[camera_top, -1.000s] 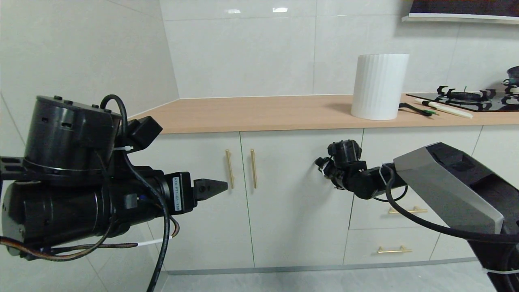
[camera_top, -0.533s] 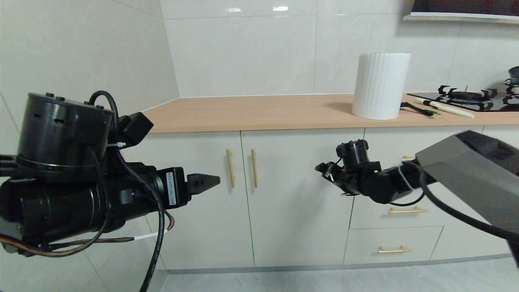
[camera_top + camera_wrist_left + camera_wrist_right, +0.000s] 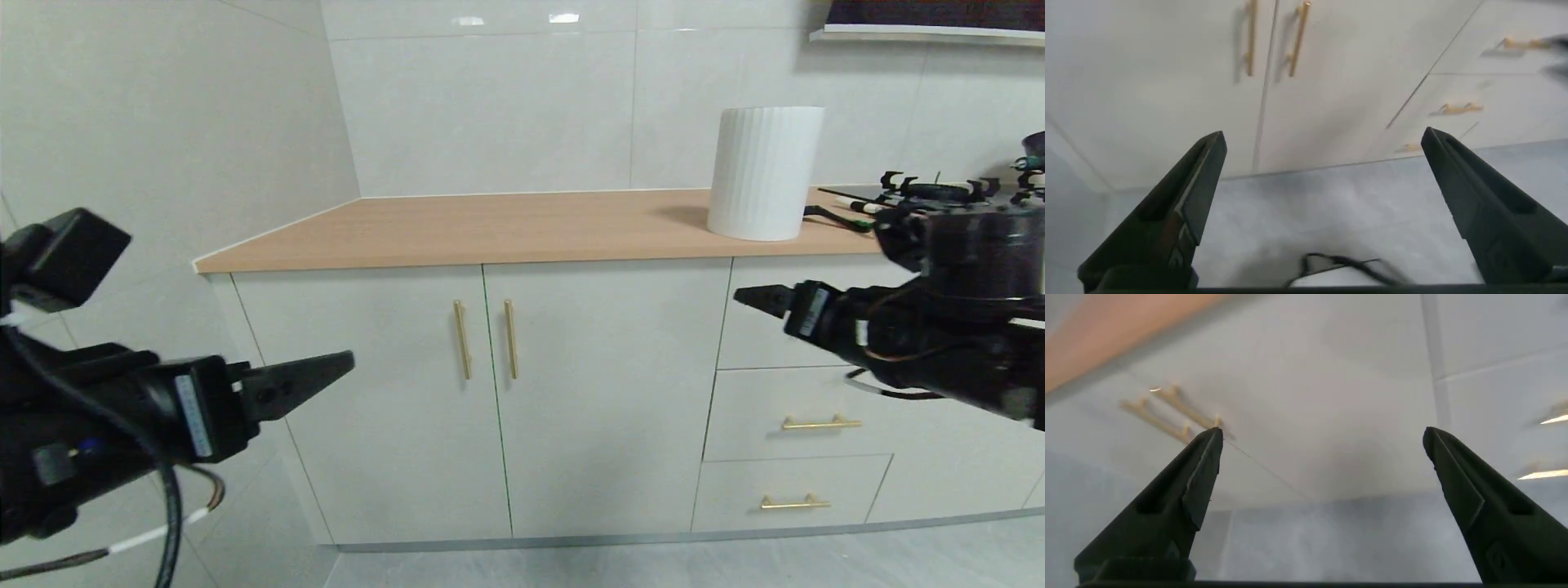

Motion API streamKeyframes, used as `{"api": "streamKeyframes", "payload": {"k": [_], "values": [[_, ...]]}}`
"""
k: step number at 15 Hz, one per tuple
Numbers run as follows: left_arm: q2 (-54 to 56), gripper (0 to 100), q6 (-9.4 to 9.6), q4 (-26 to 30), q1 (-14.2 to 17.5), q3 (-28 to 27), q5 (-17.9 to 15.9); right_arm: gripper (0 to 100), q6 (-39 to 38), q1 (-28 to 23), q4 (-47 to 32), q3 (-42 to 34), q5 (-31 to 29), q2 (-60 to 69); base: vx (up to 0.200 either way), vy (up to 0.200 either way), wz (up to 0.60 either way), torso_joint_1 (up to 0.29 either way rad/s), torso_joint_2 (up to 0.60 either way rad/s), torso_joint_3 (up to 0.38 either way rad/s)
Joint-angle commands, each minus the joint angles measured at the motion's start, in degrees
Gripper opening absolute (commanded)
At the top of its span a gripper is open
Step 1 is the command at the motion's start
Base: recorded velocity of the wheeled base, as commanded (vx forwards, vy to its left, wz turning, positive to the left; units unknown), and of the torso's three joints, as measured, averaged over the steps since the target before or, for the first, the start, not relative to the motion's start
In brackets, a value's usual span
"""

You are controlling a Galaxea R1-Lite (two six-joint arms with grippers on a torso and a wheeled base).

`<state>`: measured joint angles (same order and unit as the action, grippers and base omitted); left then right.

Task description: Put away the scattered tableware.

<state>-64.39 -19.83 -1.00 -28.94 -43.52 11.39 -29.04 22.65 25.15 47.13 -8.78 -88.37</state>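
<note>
Scattered tableware [image 3: 834,219] lies on the wooden countertop [image 3: 506,229] beside a white ribbed holder [image 3: 766,173], its likely destination. The left gripper [image 3: 326,367] and right gripper [image 3: 747,296] hang spread and empty before the cabinets [image 3: 571,392], being drawn back from the counter.

A home kitchen: a wooden countertop [image 3: 506,229] runs over white cabinets [image 3: 604,392] with brass handles [image 3: 462,339], glossy white wall tiles [image 3: 490,106] at 12 o'clock, and a black gas hob [image 3: 935,192] at 2 o'clock.
</note>
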Motion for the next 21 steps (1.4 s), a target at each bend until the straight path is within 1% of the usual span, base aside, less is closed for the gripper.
{"api": "streamKeyframes", "payload": {"k": [1, 2, 3, 4, 5, 6, 7, 8, 9, 10, 11, 12, 13, 14, 15, 16, 18, 19, 20, 21], "values": [[16.40, 100, 4.45, -0.06, 4.24, 8.01, 0.04, 100, 11.64, -2.08, 0.16, -18.83, -0.45, 32.56, 0.000, 0.000, 0.00, 0.000, 0.00, 0.000], [21.94, 100, 4.89, 0.03, 6.09, 10.74, -0.05, 100, 15.68, -3.75, -0.28, -23.31, -0.54, 40.91, 0.000, 0.000, 0.00, 0.000, 0.00, 0.000], [27.56, 100, 5.95, 0.47, 7.23, 13.46, -0.05, 100, 19.72, -5.60, -1.24, -26.83, -0.45, 48.56, 0.000, 0.000, 0.00, 0.000, 0.00, 0.000], [31.87, 100, 7.27, 0.91, 8.29, 15.57, -0.05, 100, 22.45, -7.09, -2.91, -28.41, -0.45, 54.00, 0.000, 0.000, 0.00, 0.000, 0.00, 0.000], [38.81, 100, 10.43, 2.32, 10.83, 18.65, -0.05, 100, 24.64, -8.94, -8.19, -29.37, -0.45, 63.58, 0.000, 0.000, 0.00, 0.000, 0.00, 0.000], [44.18, 100, 12.19, 3.72, 13.03, 20.41, -0.05, 100, 25.96, -9.47, -14.69, -29.11, -0.54, 71.06, 0.000, 0.000, 0.00, 0.000, 0.00, 0.000], [46.81, 100, 12.63, 4.60, 13.91, 20.93, -0.05, 100, 27.02, -9.82, -17.94, -28.94, -0.63, 74.57, 0.000, 0.000, 0.00, 0.000, 0.00, 0.000], [51.91, 100, 13.24, 7.06, 16.02, 21.28, -0.05, 100, 29.48, -10.35, -24.80, -28.58, -1.51, 81.78, 0.000, 0.000, 0.00, 0.000, 0.00, 0.000], [53.14, 100, 13.24, 7.77, 17.16, 21.28, -0.05, 100, 30.27, -10.35, -26.47, -28.50, -2.30, 82.92, 0.000, 0.000, 0.00, 0.000, 0.00, 0.000], [55.51, 100, 13.24, 8.82, 18.92, 21.72, -0.14, 100, 30.36, -10.78, -26.20, -28.41, -7.13, 82.57, 0.000, 0.000, 0.00, 0.000, 0.00, 0.000], [58.06, 100, 13.59, 9.09, 20.50, 23.22, -0.22, 100, 30.36, -10.78, -25.85, -28.41, -10.56, 82.57, 0.000, 0.000, 0.00, 0.000, 0.00, 0.000], [58.77, 100, 13.59, 8.47, 21.91, 26.29, 1.97, 100, 30.18, -11.93, -25.94, -28.94, -12.14, 82.57, 0.000, 0.000, 0.00, 0.000, 0.00, 0.000], [58.77, 100, 12.71, 7.33, 21.91, 27.61, 5.75, 100, 30.18, -14.04, -25.85, -29.99, -12.23, 82.57, 0.000, 0.000, 0.00, 0.000, 0.00, 0.000], [58.77, 100, 12.98, 6.62, 22.52, 28.58, 7.16, 100, 30.27, -16.15, -25.85, -30.78, -12.05, 82.57, 0.000, 0.000, 0.00, 0.000, 0.00, 0.000], [58.85, 100, 13.59, 6.36, 24.19, 28.93, 7.16, 100, 30.27, -17.46, -25.76, -31.57, -12.05, 82.57, 0.000, 0.000, 0.00, 0.000, 0.00, 0.000], [60.17, 100, 14.82, 6.45, 26.66, 29.37, 6.28, 100, 30.18, -19.75, -26.03, -32.28, -11.61, 83.45, 0.000, 0.000, 0.00, 0.000, 0.00, 0.000], [64.39, 100, 17.81, 6.45, 29.20, 32.09, 2.32, 100, 30.71, -22.65, -26.12, -36.23, -9.86, 86.35, 0.000, 0.000, 0.00, 0.000, 0.00, 0.000], [64.39, 100, 17.90, 5.22, 29.20, 34.29, 2.76, 100, 30.71, -23.62, -25.68, -39.48, -9.68, 86.88, 0.000, 0.000, 0.00, 0.000, 0.00, 0.000], [64.39, 100, 17.55, 3.02, 29.20, 36.31, 2.76, 100, 30.62, -23.53, -24.62, -42.03, -9.77, 87.14, 0.000, 0.000, 0.00, 0.000, 0.00, 0.000], [64.39, 100, 17.46, 1.70, 29.20, 37.72, 2.76, 100, 30.71, -23.53, -23.66, -42.91, -9.59, 87.49, 0.000, 0.000, 0.00, 0.000, 0.00, 0.000]]}}
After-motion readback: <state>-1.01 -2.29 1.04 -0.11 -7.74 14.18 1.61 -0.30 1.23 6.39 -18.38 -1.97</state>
